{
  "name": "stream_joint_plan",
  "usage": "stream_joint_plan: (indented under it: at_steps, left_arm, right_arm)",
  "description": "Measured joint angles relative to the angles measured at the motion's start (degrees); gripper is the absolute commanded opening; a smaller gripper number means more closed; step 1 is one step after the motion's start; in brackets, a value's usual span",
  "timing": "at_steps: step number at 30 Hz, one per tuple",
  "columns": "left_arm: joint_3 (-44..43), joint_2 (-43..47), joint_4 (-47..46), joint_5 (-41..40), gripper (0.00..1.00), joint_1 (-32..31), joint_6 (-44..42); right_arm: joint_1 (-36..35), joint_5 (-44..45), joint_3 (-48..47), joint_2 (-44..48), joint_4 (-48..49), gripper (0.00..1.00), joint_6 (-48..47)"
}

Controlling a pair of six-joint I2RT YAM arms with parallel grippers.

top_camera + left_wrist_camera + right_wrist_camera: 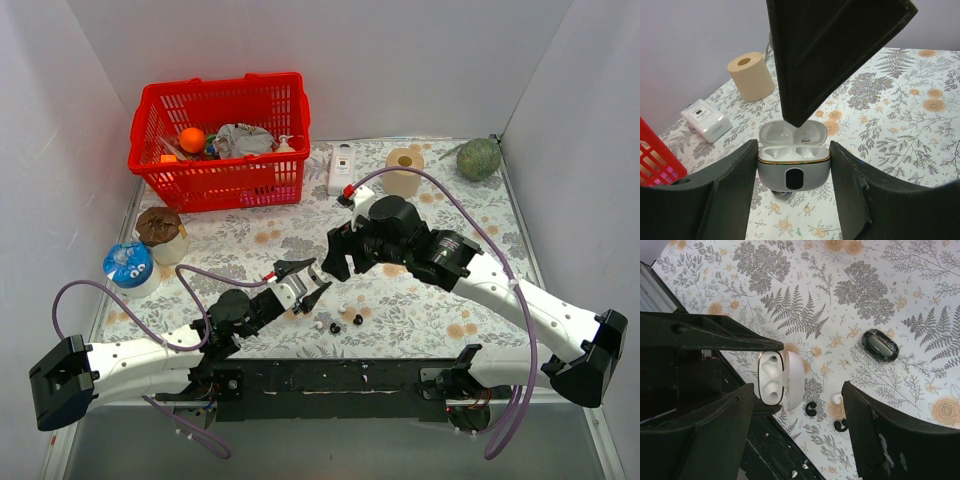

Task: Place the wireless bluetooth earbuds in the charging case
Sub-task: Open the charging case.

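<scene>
The white charging case [794, 167] has its lid open and both wells empty. My left gripper [794, 150] is shut on its sides and holds it well above the table. It also shows in the right wrist view [780, 377], between the left fingers. My right gripper [799, 390] is open and empty, hovering above the case and the earbuds. On the table below the case lie a black earbud [812, 408], a white earbud [836, 399] and another black earbud [841, 425]. In the top view the left gripper [305, 282] and right gripper [345, 262] are close together near the earbuds [334, 326].
A dark oval case [880, 345] lies behind the earbuds. At the back stand a red basket [220, 140] of items, a white box [341, 168], a paper roll [404, 170] and a green ball [478, 158]. Two lidded cups [160, 232] stand at the left.
</scene>
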State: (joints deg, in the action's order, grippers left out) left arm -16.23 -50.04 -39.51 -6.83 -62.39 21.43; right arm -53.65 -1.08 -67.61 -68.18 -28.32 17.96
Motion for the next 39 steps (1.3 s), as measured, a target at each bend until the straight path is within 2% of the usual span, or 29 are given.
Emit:
stream_joint_plan:
  at_steps: [10,18,25,28,30,31,32,33,35,36,37,38,39]
  left_arm:
    - [0.0,-0.1,-0.6,0.0,0.0,0.0,0.2]
    - [0.0,0.4,-0.8,0.0,0.0,0.0,0.6]
    - [0.0,1.2,-1.4,0.0,0.0,0.0,1.0]
    - [0.0,1.2,-1.4,0.0,0.0,0.0,1.1]
    - [0.0,1.2,-1.5,0.0,0.01,0.0,1.3]
    - [0.0,1.1,-1.6,0.0,0.04,0.0,1.4]
    - [0.0,1.1,-1.7,0.0,0.13,0.0,1.5]
    - [0.0,1.1,-1.9,0.0,0.27,0.0,1.6]
    - [0.0,1.1,-2.1,0.0,0.44,0.0,2.2]
    - [0.0,1.1,-2.1,0.0,0.57,0.0,2.9]
    - [0.0,1.1,-2.1,0.0,0.62,0.0,2.9]
    - [0.0,1.0,-2.1,-0.3,0.98,0.0,3.4]
    - [-0.2,0.7,-1.9,-1.0,0.98,-0.1,4.2]
  right_arm:
    - [0.0,-3.1,0.0,-2.1,1.5,0.67,0.2]
    - [2.1,-6.5,2.4,-2.3,4.2,0.49,2.2]
    - [3.4,-9.8,3.0,-2.3,5.6,0.39,3.2]
    - [3.4,-10.6,3.4,-2.3,6.5,0.29,3.4]
    - [3.4,-11.0,3.7,-2.3,6.9,0.15,3.4]
    - [3.4,-11.2,3.8,-2.3,6.9,0.08,3.4]
    - [3.4,-11.2,3.8,-2.3,6.9,0.01,3.4]
    - [3.5,-11.2,3.8,-2.3,6.9,0.01,3.3]
    - [3.6,-11.1,3.8,-2.2,6.8,0.01,3.0]
    - [3.6,-11.1,3.8,-2.0,6.4,0.01,2.8]
    - [3.6,-11.1,3.8,-1.9,6.3,0.01,2.7]
    - [3.6,-11.0,3.8,-1.8,6.0,0.01,2.4]
    - [3.6,-10.8,3.7,-1.6,5.6,0.01,2.0]
